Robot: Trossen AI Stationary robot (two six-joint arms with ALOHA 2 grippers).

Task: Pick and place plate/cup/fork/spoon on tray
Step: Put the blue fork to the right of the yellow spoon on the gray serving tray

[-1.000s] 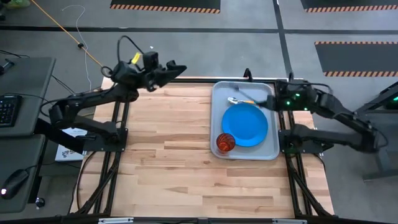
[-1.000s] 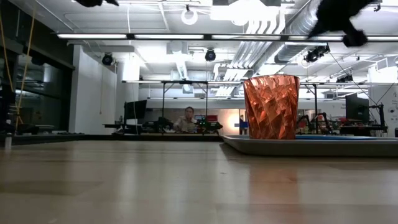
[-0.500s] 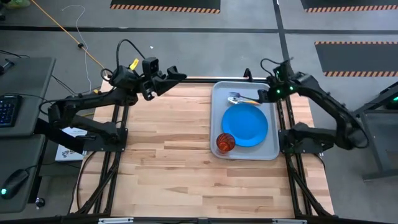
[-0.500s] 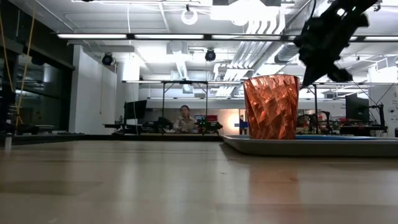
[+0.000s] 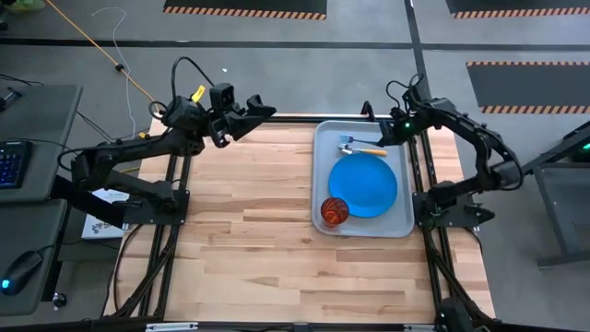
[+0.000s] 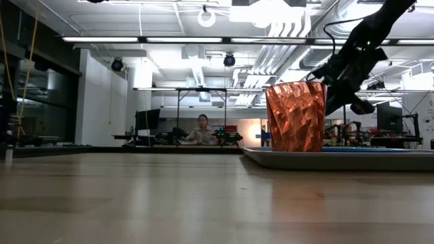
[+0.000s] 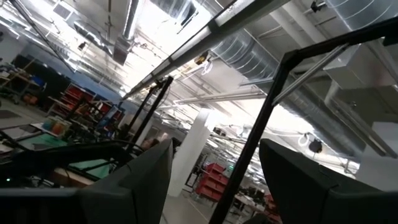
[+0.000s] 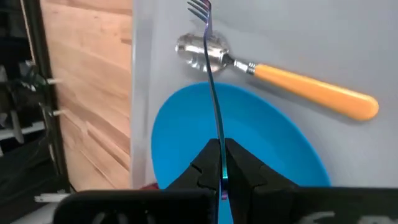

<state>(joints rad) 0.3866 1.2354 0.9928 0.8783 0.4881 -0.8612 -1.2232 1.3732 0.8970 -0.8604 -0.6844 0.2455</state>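
The grey tray [image 5: 406,217] lies at the table's right. The blue plate [image 5: 362,184] lies flat in it, and the red-orange cup [image 5: 334,211] stands upright at its near left corner. The spoon [image 5: 364,149] lies on the tray floor beyond the plate. My right gripper [image 5: 391,135] is over the tray's far right corner, shut on the fork [image 8: 212,87], whose head [image 5: 348,140] reaches out above the spoon's bowl [image 8: 202,50]. My left gripper [image 5: 263,109] is open and empty, raised over the table's far left edge. My right gripper pinches the fork's thin handle [image 8: 219,146] between its two fingers [image 8: 242,171]. The fork runs on along the fingers, its tines [image 8: 199,7] pointing toward the table's left. It crosses above the spoon's bowl. Whether its head touches the tray, I cannot tell.
Bare wooden table top [image 5: 249,212] stretches left of the tray. The cup [image 6: 295,116] stands in front of my right gripper [image 6: 342,91] in the low view. A person sits at a desk in the room beyond [image 6: 202,129].
My right gripper has come down toward the tray's far end with the fork, still shut on it, and its arm has swung toward the table's far edge. The fork's head now lies over the spoon's bowl. My left gripper has turned slightly.
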